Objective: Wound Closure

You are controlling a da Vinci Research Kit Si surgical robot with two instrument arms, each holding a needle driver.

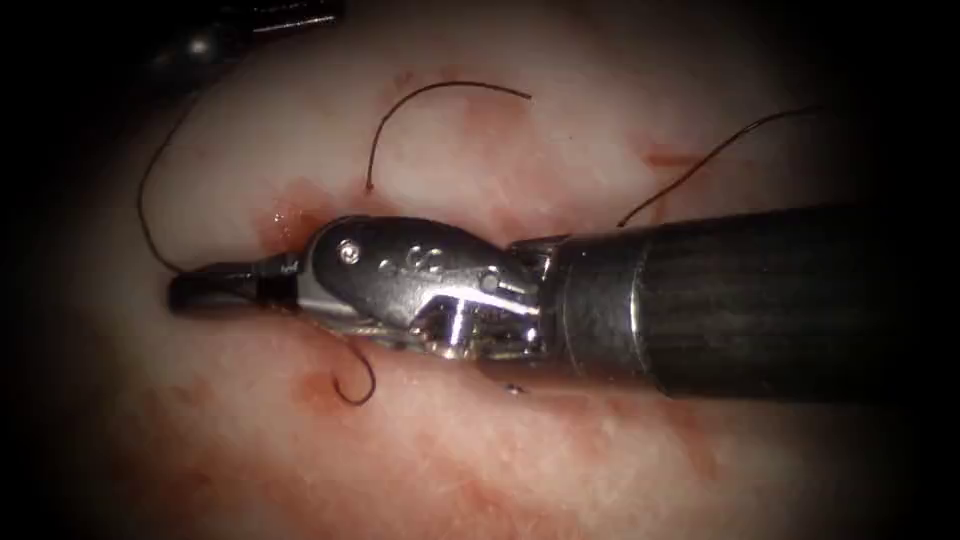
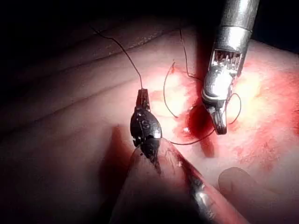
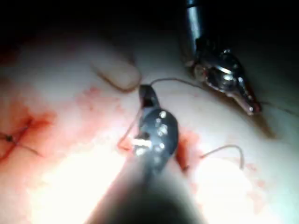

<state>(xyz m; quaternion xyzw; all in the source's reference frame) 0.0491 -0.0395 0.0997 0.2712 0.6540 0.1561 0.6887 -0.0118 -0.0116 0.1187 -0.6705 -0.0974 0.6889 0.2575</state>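
My right tool (image 1: 215,288) lay flat across the tissue (image 1: 560,470), long axis running from 3 to 9 o'clock, its jaws closed at the 9 o'clock end on the thread (image 1: 141,205), which arced away toward 12. My left tool (image 2: 142,94) was clamped on the thread too, the strand rising straight from its tip. Red fluid (image 1: 285,222) pooled just beside my right tool's wrist. A curled loop of the thread lay at 6, with bare tissue open beyond it.
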